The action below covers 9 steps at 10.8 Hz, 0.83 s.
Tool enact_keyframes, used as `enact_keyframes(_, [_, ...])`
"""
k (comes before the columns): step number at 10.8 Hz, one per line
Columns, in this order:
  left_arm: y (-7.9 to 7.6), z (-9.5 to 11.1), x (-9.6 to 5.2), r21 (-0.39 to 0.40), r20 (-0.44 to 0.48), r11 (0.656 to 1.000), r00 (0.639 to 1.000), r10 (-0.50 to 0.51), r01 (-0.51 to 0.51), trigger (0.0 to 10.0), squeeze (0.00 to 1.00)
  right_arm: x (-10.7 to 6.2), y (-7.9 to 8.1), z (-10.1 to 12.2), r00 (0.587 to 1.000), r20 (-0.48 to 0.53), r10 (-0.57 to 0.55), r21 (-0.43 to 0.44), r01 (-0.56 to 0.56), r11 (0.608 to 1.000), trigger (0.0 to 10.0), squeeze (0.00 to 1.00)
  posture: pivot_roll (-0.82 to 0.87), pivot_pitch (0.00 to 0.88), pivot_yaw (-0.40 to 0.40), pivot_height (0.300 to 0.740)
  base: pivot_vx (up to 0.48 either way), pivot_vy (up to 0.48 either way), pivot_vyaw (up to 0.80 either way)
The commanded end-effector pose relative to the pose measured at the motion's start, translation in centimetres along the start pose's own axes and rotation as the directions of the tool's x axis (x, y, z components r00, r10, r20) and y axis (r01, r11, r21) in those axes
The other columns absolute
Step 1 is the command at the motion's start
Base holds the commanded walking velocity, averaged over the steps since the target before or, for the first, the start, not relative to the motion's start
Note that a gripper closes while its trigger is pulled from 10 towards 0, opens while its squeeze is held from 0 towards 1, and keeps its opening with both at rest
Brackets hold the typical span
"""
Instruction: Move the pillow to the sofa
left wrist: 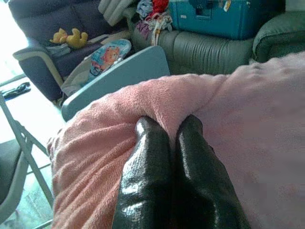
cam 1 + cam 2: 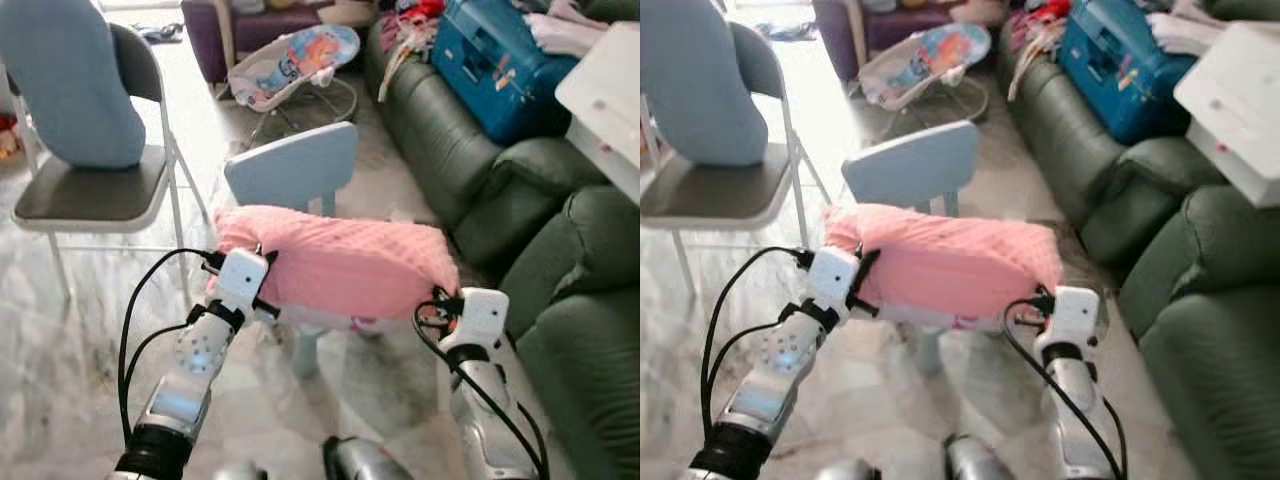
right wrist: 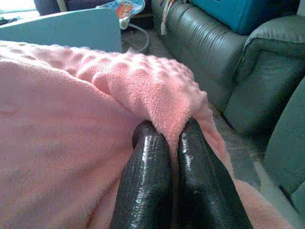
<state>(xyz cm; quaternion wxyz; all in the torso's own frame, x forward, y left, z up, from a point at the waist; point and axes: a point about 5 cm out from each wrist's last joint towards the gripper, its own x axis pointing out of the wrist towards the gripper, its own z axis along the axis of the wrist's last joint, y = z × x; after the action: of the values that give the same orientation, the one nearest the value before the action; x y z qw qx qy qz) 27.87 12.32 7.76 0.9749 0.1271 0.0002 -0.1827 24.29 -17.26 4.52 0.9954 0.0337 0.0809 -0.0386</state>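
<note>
Two robot arms hold a pink pillow (image 2: 335, 262) by its ends above a small blue chair (image 2: 293, 170), beside a green sofa (image 2: 520, 220).

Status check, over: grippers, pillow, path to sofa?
Left gripper, right gripper: jaws pinching pink pillow. Pillow over small blue chair. Green sofa on right; suitcase occupies far seat.

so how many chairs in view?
2: grey folding metal chair on the robot's left, small light-blue plastic chair under the pink fleece pillow. Others may be hidden.
</note>
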Motion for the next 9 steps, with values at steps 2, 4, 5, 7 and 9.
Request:
enact_keyframes(2, [-0.11,0.45,0.06,-0.017,0.016,1.0,1.0,-0.014,0.014,10.0,0.0,-0.01,-0.34,-0.1,1.0,-0.011,-0.007,0.001,0.007,1.0,10.0,0.0,-0.05,0.072,-0.012,0.74,0.0,0.0,-0.8])
enact_keyframes(4, [-0.26,0.52,0.0,-0.019,0.023,0.999,0.999,-0.031,0.031,10.0,0.0,-0.03,-0.31,-0.15,1.0,-0.015,-0.004,0.0,0.004,1.0,10.0,0.0,-0.05,0.075,-0.013,0.74,0.0,0.0,-0.8])
enact_keyframes(5, [-0.64,0.64,0.0,-0.037,0.03,0.997,0.997,-0.066,0.067,10.0,0.0,-0.04,-0.35,-0.13,1.0,-0.017,-0.003,-0.002,0.003,1.0,10.0,0.0,-0.06,0.077,-0.016,0.74,0.0,0.0,-0.8])
enact_keyframes(7, [-0.96,0.78,0.03,-0.056,0.037,0.993,0.994,-0.103,0.105,10.0,0.0,-0.03,-0.43,-0.1,1.0,-0.02,-0.002,-0.006,0.002,1.0,10.0,0.0,-0.06,0.079,-0.019,0.74,0.0,0.0,-0.8])
enact_keyframes(9, [-1.01,0.82,0.05,-0.053,0.039,0.993,0.994,-0.102,0.104,10.0,0.0,-0.02,-0.51,-0.09,1.0,-0.022,-0.001,-0.01,0.001,1.0,10.0,0.0,-0.06,0.08,-0.022,0.74,0.0,0.0,-0.8])
